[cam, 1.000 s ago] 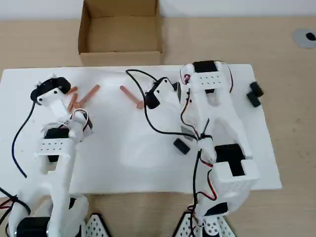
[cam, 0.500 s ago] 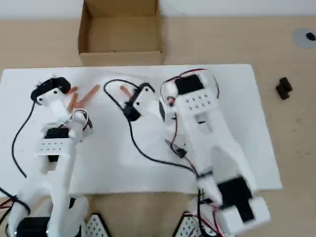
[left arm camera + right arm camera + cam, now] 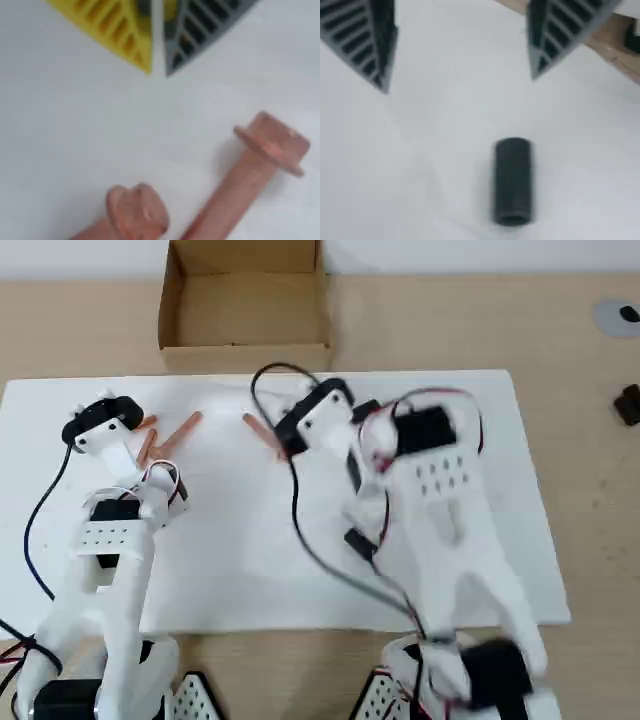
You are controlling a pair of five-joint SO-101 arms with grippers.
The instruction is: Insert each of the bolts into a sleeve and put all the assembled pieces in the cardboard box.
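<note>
On the white sheet in front of the cardboard box, my right pincer hangs spread wide above a black sleeve lying flat, while my left pincer, tips nearly together and empty, hovers near a flanged bolt and a second bolt.

Copper bolts and black sleeve lie separate.
</note>
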